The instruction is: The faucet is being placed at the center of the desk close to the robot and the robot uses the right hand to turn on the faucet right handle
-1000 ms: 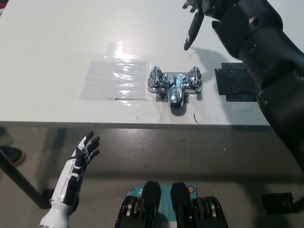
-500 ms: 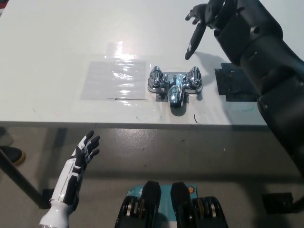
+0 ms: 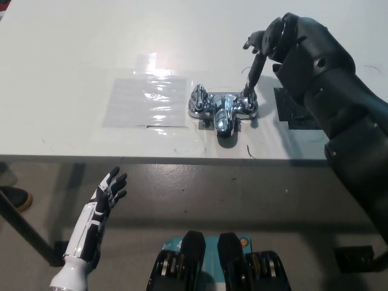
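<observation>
Chrome faucet (image 3: 223, 109), 2 handles, stands near the tabletop (image 3: 73, 54) front edge. Right hand (image 3: 262, 51) is above the faucet, fingers (image 3: 252, 76) spread, gripping nothing, a fingertip seemingly touching the right handle (image 3: 248, 102). Judged rigid, heavy and slippery, so grip that handle around its crown. Left hand (image 3: 108, 191) rests open, below the faucet and off the tabletop.

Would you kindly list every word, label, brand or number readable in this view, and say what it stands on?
None can be read.
The chrome faucet, the clear sheet and the black pad show no lettering; small dark marks on the table are not legible.
</observation>
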`<action>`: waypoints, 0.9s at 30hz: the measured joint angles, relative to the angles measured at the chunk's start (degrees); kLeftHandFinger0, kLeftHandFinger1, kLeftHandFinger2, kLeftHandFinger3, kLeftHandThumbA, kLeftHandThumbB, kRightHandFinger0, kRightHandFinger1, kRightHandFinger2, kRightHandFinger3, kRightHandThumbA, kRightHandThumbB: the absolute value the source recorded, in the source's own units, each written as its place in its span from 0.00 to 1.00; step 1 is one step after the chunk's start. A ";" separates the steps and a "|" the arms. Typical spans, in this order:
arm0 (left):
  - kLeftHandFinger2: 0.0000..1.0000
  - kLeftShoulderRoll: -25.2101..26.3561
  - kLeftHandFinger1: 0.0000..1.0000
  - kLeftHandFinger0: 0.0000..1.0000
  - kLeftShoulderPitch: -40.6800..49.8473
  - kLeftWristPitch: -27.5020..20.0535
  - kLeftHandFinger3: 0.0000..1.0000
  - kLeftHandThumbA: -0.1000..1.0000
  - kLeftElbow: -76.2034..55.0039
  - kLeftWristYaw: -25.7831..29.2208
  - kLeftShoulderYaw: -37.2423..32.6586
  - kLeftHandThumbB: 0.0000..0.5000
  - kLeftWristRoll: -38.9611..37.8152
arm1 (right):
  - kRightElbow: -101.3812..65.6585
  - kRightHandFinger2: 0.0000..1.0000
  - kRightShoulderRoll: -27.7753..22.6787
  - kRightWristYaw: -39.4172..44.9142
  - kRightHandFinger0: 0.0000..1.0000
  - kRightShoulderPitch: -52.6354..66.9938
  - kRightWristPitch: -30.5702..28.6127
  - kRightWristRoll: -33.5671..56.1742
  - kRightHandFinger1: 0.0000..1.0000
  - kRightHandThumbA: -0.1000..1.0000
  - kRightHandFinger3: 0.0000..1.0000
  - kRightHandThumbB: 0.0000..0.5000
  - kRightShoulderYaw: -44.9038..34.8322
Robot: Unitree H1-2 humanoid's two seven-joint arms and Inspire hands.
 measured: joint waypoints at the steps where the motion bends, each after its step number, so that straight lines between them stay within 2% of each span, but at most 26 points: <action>1: 1.00 0.01 1.00 1.00 0.00 -0.01 1.00 1.00 0.00 0.00 0.00 0.68 0.00 | 0.00 1.00 0.01 -0.01 1.00 0.09 0.01 -0.02 1.00 1.00 1.00 0.60 0.02; 4: 1.00 0.10 1.00 1.00 0.00 -0.13 1.00 1.00 0.00 -0.01 -0.01 0.69 0.00 | 0.01 1.00 0.07 -0.05 1.00 0.58 0.02 -0.15 1.00 1.00 1.00 0.61 0.29; 6: 1.00 0.09 1.00 1.00 0.00 -0.21 1.00 1.00 0.00 0.00 -0.01 0.69 0.00 | 0.01 1.00 0.10 -0.09 1.00 0.90 0.02 -0.43 1.00 1.00 1.00 0.57 0.79; 13: 1.00 0.10 1.00 1.00 -0.17 -0.66 1.00 1.00 0.01 -0.01 -0.03 0.73 0.00 | 0.01 1.00 0.51 -0.25 1.00 1.60 -0.01 -0.86 1.00 1.00 1.00 0.62 1.29; 16: 1.00 0.10 1.00 1.00 -0.32 -0.72 1.00 1.00 0.01 -0.01 -0.02 0.71 -0.01 | 0.05 1.00 0.84 -0.25 1.00 1.60 -0.01 -1.01 1.00 1.00 1.00 0.60 1.37; 21: 1.00 0.16 1.00 1.00 -0.39 -0.73 1.00 1.00 0.00 -0.01 -0.02 0.72 0.01 | 0.10 1.00 1.18 -0.25 1.00 1.63 0.04 -1.26 1.00 1.00 1.00 0.63 1.68; 27: 1.00 0.20 1.00 1.00 -0.68 -0.84 1.00 1.00 0.00 -0.01 -0.02 0.73 0.00 | 0.18 1.00 2.11 -0.64 1.00 1.77 0.18 -1.47 1.00 1.00 1.00 0.62 2.08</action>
